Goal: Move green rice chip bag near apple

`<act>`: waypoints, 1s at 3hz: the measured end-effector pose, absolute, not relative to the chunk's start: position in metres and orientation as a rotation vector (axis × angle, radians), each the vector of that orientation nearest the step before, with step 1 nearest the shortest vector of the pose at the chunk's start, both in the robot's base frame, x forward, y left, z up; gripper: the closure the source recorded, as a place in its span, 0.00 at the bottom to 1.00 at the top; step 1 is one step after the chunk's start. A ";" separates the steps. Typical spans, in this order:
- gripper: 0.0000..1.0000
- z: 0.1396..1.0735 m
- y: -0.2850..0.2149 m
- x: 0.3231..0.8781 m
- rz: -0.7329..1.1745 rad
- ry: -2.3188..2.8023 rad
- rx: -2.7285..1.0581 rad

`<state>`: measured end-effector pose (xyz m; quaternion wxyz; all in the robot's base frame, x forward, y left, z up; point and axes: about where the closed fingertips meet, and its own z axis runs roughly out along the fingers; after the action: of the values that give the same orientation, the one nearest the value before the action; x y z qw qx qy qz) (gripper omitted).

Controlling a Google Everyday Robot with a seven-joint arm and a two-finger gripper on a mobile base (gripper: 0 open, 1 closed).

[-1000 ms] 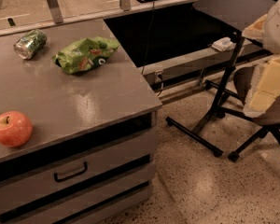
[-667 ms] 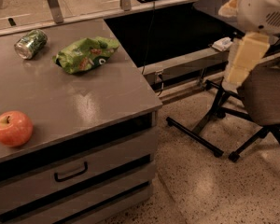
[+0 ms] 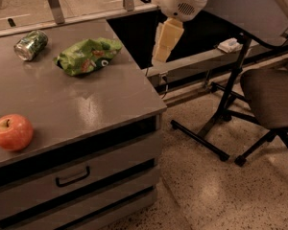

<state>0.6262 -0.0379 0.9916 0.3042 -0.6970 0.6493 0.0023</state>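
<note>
The green rice chip bag [image 3: 88,55] lies crinkled at the back of the grey cabinet top [image 3: 81,104]. The apple [image 3: 11,132] sits at the front left of the same top, far from the bag. My gripper [image 3: 161,55] hangs from the white arm at the upper right, in the air just past the cabinet's right edge. It is to the right of the bag, a little above its level, and holds nothing.
A small green drink can [image 3: 30,45] lies on its side left of the bag. A black office chair [image 3: 273,97] and a dark stand [image 3: 225,104] are on the speckled floor at the right. A drawer with a handle [image 3: 73,176] is on the cabinet front.
The arm and gripper have swung in from the far right towards the left, now close to the cabinet's right edge. The bag, apple and can have not moved.
</note>
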 end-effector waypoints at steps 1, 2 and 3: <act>0.00 0.991 -0.037 0.626 0.007 1.718 -1.847; 0.00 0.997 -0.015 0.640 0.039 1.634 -1.847; 0.00 0.992 0.018 0.658 0.075 1.570 -1.849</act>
<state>0.6578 0.0179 0.9916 0.3498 -0.7136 0.6062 0.0291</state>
